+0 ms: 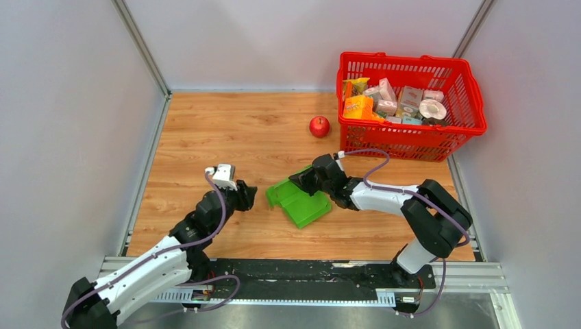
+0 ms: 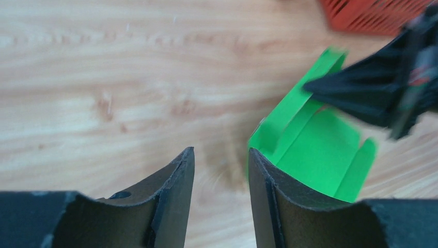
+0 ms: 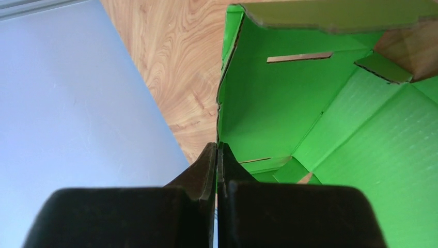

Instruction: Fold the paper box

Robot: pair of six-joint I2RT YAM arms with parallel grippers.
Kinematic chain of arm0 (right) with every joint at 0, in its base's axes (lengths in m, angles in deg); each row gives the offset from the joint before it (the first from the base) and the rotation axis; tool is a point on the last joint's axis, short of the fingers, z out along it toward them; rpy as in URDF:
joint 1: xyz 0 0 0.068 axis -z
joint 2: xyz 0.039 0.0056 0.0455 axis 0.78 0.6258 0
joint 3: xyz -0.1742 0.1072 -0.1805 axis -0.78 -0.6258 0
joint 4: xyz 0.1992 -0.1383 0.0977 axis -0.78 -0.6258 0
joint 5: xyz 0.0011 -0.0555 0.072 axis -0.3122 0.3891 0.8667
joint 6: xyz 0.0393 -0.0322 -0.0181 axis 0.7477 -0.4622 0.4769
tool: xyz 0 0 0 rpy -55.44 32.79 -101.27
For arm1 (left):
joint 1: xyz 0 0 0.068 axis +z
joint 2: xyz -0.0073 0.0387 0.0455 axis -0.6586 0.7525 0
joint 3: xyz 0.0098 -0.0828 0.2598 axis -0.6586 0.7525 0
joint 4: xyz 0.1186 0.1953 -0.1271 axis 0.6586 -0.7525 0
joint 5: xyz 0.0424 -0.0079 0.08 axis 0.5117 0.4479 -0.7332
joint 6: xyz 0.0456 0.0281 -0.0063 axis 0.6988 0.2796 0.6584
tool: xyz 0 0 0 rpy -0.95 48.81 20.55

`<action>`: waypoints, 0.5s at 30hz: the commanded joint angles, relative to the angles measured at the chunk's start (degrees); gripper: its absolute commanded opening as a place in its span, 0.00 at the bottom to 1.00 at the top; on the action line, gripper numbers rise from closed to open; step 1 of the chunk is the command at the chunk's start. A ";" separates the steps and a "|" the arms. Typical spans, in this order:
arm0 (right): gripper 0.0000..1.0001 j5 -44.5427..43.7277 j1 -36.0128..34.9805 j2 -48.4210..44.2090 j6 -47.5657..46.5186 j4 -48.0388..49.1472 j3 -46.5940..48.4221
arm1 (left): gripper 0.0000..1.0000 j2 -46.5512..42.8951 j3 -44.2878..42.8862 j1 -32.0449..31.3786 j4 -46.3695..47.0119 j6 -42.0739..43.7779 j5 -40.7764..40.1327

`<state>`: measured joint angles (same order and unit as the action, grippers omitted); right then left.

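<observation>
Nearest: left gripper (image 1: 246, 195), jaws parted by a narrow gap and holding nothing, set just beside the left corner of the box (image 1: 301, 202); touching or not, cannot tell.

Middle of the table (image 1: 226, 130): box lying open, inside face up, floor flat on the wood. Seen from the left wrist as a shallow tray with low side strips turned up. Seen from the right wrist with one wall raised steeply, cut slots showing empty, and a small tab standing free.

On the box's far side: right gripper (image 1: 305, 179), jaws pressed together on the thin edge of that raised wall.

Judged about midway or earlier: walls creased and partly lifted, none locked. Left to do, by this reading: bringing the remaining walls upright, seating tabs in slots, closing the flaps.

Beyond, well apart from the box: apple (image 1: 319, 126), then basket (image 1: 411, 63) of small packages at the far right.
</observation>
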<state>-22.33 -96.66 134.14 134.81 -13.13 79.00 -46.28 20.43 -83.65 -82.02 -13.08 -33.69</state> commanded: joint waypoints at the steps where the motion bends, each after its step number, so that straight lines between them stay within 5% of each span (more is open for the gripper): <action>1: 0.00 3.12 2.16 -1.79 -4.20 11.47 -2.52 | 0.51 6.37 1.56 1.24 -5.11 -2.05 2.96; 11: 0.00 6.81 4.10 -3.20 -2.80 13.85 -3.75 | 0.53 20.35 1.56 1.24 13.76 5.77 12.88; 15: 0.00 7.43 4.10 -2.23 -1.92 14.82 -3.49 | 0.52 25.70 -1.86 1.24 14.41 7.44 11.93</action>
<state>-16.27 -92.67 132.26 132.51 -2.51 75.67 -23.96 22.04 -82.64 -74.15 -9.04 -23.37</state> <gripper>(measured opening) 0.006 0.524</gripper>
